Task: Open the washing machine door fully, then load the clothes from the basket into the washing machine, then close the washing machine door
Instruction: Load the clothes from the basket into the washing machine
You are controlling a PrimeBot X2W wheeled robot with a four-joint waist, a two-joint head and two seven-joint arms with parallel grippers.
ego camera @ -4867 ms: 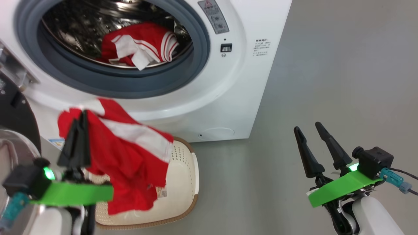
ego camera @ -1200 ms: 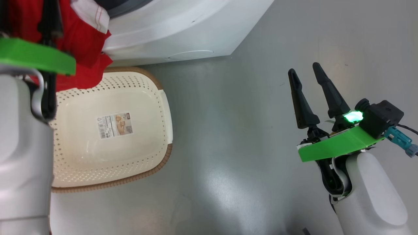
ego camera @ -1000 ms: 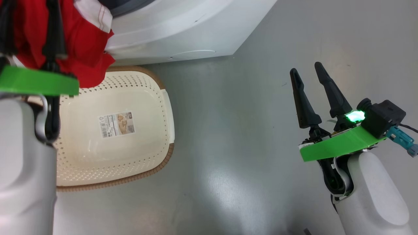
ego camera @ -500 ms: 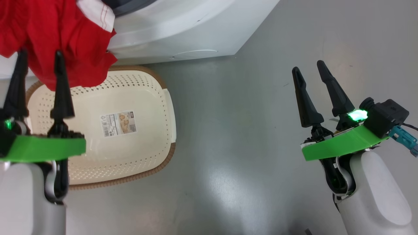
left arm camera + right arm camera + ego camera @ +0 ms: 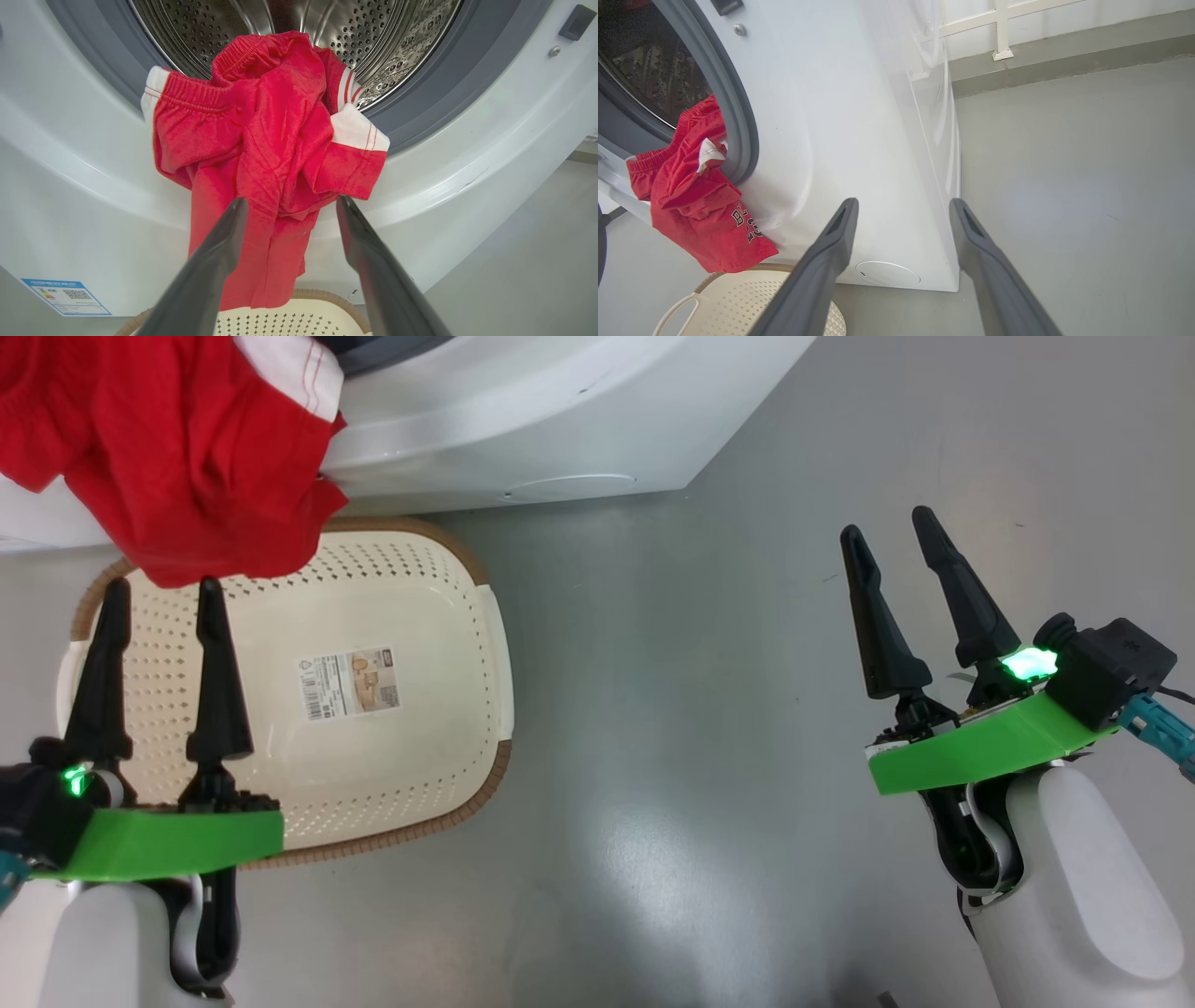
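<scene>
The red clothes [image 5: 271, 140] with white trim hang half out of the washing machine [image 5: 560, 420], draped from the steel drum over the grey seal and down the white front. In the head view they [image 5: 187, 457] dangle above the basket's far rim. The cream basket [image 5: 448, 607] sits on the floor with only a label on its bottom. My left gripper [image 5: 161, 586] is open over the basket, just below the cloth and holding nothing. My right gripper [image 5: 887, 523] is open over bare floor to the right. The washing machine door is out of view.
Grey floor [image 5: 709, 709] spreads right of the basket and the washer. In the right wrist view the washer's white side [image 5: 887, 140] stands straight ahead of my right gripper [image 5: 903, 201], with a wall base and white frame [image 5: 1001, 32] behind it. A blue sticker [image 5: 65, 294] marks the washer's lower corner.
My left gripper has drawn back and down from the red clothes, which stay hanging over the washer's opening. The head camera tilted down a lot. The right arm has moved lower.
</scene>
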